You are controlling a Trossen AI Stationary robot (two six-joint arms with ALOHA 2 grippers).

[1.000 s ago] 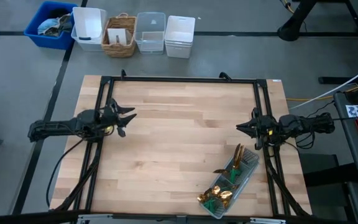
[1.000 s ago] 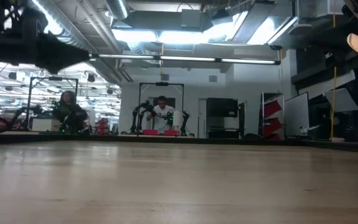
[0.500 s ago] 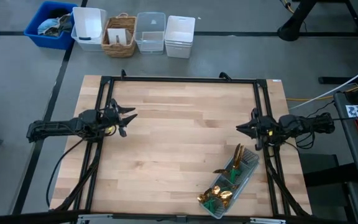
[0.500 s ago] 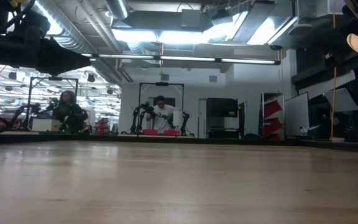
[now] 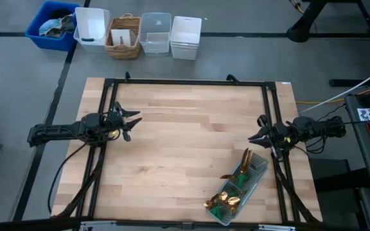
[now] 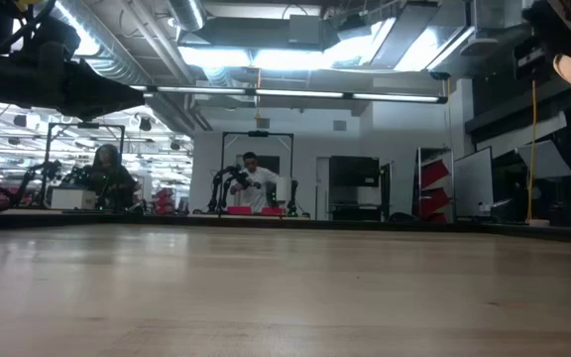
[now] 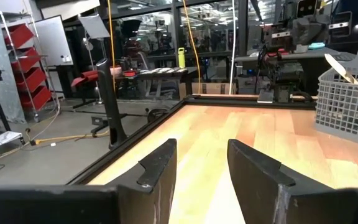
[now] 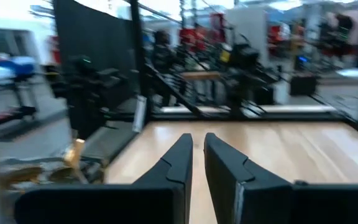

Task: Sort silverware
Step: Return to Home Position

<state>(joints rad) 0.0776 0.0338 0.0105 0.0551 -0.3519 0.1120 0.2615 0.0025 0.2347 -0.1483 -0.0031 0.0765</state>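
Silverware (image 5: 235, 187): every piece in view lies heaped in the tray (image 5: 259, 168). The gold heads bunch at the tray's end nearest the desk's front edge. One piece pokes past the tray's far end, and another hangs over its long side toward the middle of the desk.
Outside the tray: no loose piece shows on the desk (image 5: 185, 135).
Right arm (image 5: 307, 128): its tip sits just beyond the tray's far end, clear of the tray and touching nothing.
Right jaws: all but closed, with only a thin slit between them in the right wrist view, and gripping nothing.
Left arm (image 5: 69, 131): waits well apart from the tray, on the opposite side of the desk.
Left jaws: spread apart and empty, with bare wood showing between them.
Just changed: over the last second the right arm has swung a little. Its tip now sits slightly nearer the tray's far end and the arm lies at a slant. The left arm has not stirred, and the tray and its load lie as they did.
Meaning for the task: sorting the pieces looks to be just beginning, and this small swing reads as the right arm starting to move, not settling toward rest. Whether the pieces are separated by kind cannot be told, since the heap looks mixed from above.
Risk: the piece sticking out past the tray's far end is the one closest to the moving arm.
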